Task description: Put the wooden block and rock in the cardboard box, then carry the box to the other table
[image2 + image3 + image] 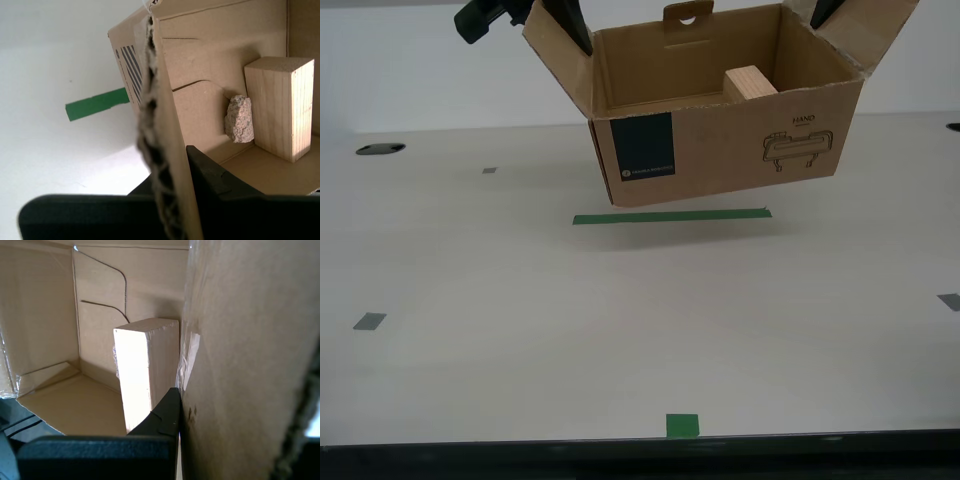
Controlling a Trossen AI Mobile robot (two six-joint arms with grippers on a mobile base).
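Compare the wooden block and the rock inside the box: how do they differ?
The wooden block is pale, smooth and straight-edged; the rock is speckled tan, rough and lumpy. The block is clearly larger and taller than the rock. The block stands upright on end; the rock sits wedged beside it. Both lie inside the cardboard box, against its wall.

Plain white wall (420, 60) behind a pale tabletop (520, 330) marked with green tape (670, 216).

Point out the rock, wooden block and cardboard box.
rock (240, 120), second wrist view, its speckled face.
wooden block (277, 107), second wrist view, its broad front face.
cardboard box (720, 150), exterior view, its printed side.
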